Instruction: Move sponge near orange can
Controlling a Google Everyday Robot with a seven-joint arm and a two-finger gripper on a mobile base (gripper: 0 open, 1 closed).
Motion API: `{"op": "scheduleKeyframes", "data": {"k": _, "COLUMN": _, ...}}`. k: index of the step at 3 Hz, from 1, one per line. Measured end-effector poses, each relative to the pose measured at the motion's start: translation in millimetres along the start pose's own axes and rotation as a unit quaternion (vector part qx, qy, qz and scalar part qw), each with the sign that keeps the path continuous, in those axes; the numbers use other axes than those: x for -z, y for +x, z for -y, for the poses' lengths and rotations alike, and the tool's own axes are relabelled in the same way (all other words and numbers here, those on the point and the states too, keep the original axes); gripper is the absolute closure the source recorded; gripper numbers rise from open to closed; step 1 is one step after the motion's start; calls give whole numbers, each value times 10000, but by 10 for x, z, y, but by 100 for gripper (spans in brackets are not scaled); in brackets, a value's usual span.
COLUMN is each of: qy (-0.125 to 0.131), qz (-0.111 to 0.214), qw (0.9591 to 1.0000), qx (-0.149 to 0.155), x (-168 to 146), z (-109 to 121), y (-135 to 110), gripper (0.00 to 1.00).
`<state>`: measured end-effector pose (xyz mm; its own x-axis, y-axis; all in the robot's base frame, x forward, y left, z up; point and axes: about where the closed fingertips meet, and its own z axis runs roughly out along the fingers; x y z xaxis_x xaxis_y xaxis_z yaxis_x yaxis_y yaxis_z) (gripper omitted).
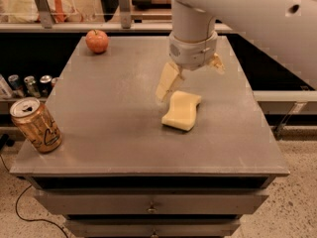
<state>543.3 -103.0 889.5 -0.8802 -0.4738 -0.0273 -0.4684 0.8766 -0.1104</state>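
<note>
The pale yellow sponge [182, 110] lies flat on the grey table [114, 113], right of the middle. My gripper [191, 83] hangs just above and behind the sponge, open and holding nothing. One cream finger [167, 81] reaches down at the sponge's left far corner. The other finger [217, 63] sticks out to the right, higher up. The orange can [35, 125] stands upright at the table's front left corner, far from the sponge.
A red apple [97, 40] sits at the table's back left. Small silver cans [27, 85] stand on a lower shelf left of the table. Drawers [151, 205] lie below the table front. Racks and clutter line the back.
</note>
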Motion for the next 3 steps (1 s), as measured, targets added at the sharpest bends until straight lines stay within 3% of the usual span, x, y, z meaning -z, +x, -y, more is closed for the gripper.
{"op": "scheduleKeyframes", "data": {"k": 1, "qy": 387, "qz": -199, "qw": 9968, "qx": -671, "x": -107, "z": -53, "y": 33, "gripper": 0}}
{"op": "scheduleKeyframes", "data": {"k": 2, "qy": 491, "qz": -375, "qw": 9881, "qx": -1405, "x": -248, "z": -149, "y": 60, "gripper": 0}}
{"op": "scheduleKeyframes", "data": {"k": 3, "qy": 262, "qz": -381, "qw": 9713, "qx": -2334, "x": -340, "z": -231, "y": 101, "gripper": 0}}
